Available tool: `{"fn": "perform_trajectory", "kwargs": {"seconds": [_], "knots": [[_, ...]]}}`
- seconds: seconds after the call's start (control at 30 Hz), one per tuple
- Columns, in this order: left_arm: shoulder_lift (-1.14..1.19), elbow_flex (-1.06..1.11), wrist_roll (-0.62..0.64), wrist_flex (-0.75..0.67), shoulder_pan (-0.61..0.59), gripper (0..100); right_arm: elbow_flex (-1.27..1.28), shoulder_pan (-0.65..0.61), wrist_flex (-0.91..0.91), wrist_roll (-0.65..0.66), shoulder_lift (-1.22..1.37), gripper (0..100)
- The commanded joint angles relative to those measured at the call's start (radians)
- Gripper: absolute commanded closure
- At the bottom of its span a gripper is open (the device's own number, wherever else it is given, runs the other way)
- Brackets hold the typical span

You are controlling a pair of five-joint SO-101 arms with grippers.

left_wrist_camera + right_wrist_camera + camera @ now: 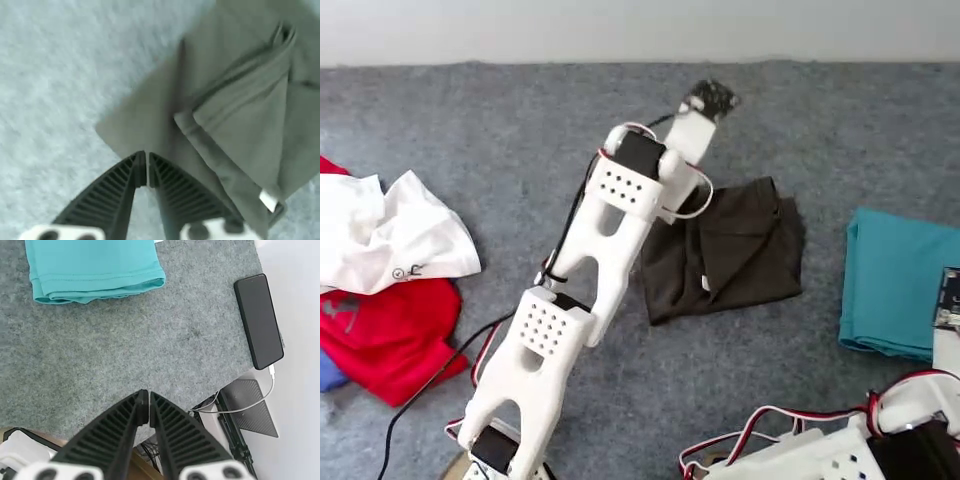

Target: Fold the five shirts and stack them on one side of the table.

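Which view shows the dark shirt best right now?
High view: the dark shirt lies nearly whole, the left arm over one edge. Left wrist view gives a close corner and folds. Right wrist view faces the teal shirt.

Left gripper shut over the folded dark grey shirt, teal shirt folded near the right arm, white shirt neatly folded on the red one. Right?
One error: the white shirt is crumpled, not folded, heaped partly over the red shirt, per the high view. The left gripper is shut over the folded dark grey shirt, and the teal shirt lies folded near the right arm.
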Motion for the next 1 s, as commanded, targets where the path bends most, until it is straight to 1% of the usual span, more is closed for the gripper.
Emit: {"fn": "perform_trajectory", "kwargs": {"seconds": [0.0, 0.23, 0.47, 0.6, 0.8, 0.9, 0.97], "knots": [[-0.014, 0.054, -0.015, -0.029, 0.044, 99, -0.003, 0.005, 0.035, 0.003, -0.010, 98.3], [-0.014, 0.239, -0.015, -0.160, 0.137, 99, -0.003, 0.007, 0.033, 0.006, -0.010, 98.3], [-0.014, 0.288, -0.014, -0.166, 0.229, 99, -0.003, 0.008, 0.033, 0.006, -0.010, 98.3], [-0.023, 0.248, -0.011, -0.141, 0.321, 99, -0.003, 0.008, 0.033, 0.005, -0.010, 98.3], [-0.017, 0.088, -0.009, -0.037, 0.445, 99, -0.003, 0.010, 0.033, 0.005, -0.010, 98.3], [-0.021, 0.002, -0.009, 0.011, 0.454, 99, -0.003, 0.010, 0.033, 0.003, -0.010, 98.3], [-0.026, -0.044, -0.009, 0.020, 0.434, 99, -0.003, 0.010, 0.033, 0.003, -0.010, 98.3]]}}
